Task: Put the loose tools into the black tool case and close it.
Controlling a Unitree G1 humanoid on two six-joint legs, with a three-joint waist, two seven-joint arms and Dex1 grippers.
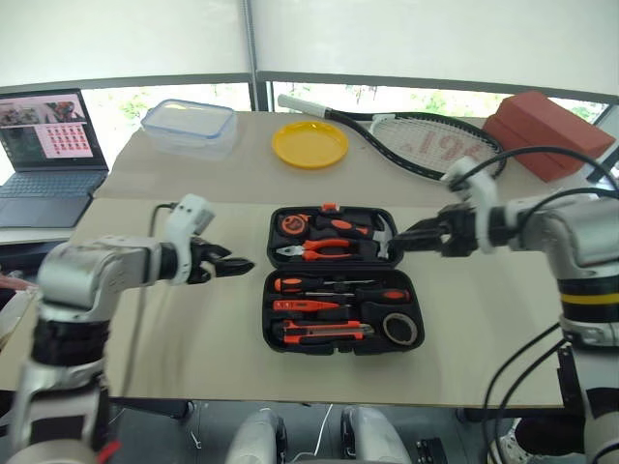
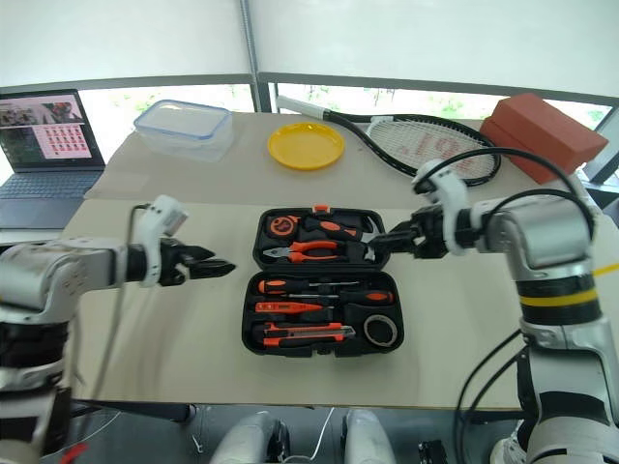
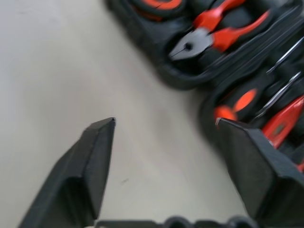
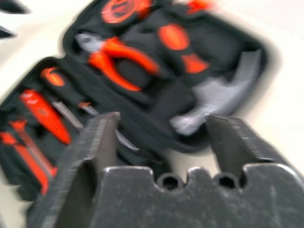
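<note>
We see the black tool case [image 1: 343,280] lying open mid-bench [image 1: 193,329], its hinge running left to right, the tools [image 1: 329,309] lying crosswise in their recesses. Bare surface flanks it on both sides. Our left gripper [image 1: 242,265] and right gripper [image 1: 398,238] hover beside it, both released and empty. The wrist views are blurred.

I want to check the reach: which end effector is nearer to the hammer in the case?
Right. The right end effector hovers just beside the hammer at the case's far right corner; the left end effector is across the case, off its left edge.
</note>
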